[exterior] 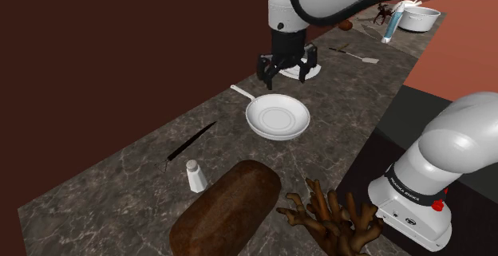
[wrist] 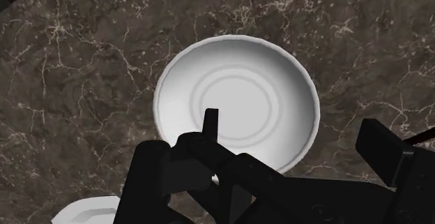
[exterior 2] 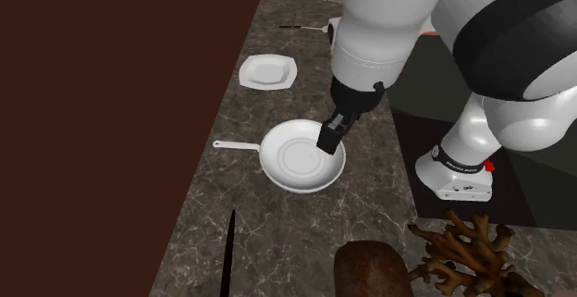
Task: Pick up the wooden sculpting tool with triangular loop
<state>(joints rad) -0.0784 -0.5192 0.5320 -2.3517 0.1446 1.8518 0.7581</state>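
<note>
Shoulder, bench: long bench of dark veined marble, one long edge against a maroon wall.
Shoulder, pincer: pincer hangs fingers apart, empty, above mid-bench near a white pan.
Shoulder, tool: sculpting tool lies flat toward the bench's near end, well apart from the pincer.
Second exterior, wall edge: white plate beyond the pan; dark sculpting tool nearer.
Wrist, below: pan on marble.

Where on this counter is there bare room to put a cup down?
Bare marble lies between the white pan and the dark sculpting tool, and between pan and brown loaf. Crowded by the loaf, shaker and branching brown piece.
</note>
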